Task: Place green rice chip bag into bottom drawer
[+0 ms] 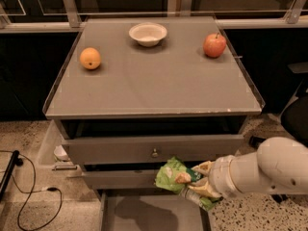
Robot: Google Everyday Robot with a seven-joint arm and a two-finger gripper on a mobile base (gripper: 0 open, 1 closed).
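1 view only. the camera sits high in front of the cabinet and looks down and forward over the tabletop (159,85), which fills the upper and middle frame at medium range. the far rail runs along the top edge; the bottom drawer (154,215) is cut by the lower edge. the arm enters from the right edge, and the claw (199,179), clamped on the green rice chip bag (169,177), sits low, right of centre.

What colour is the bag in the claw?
Bright green, with tan chip pictures. The claw grips the crinkly foil bag above the grey bottom drawer; camera view.
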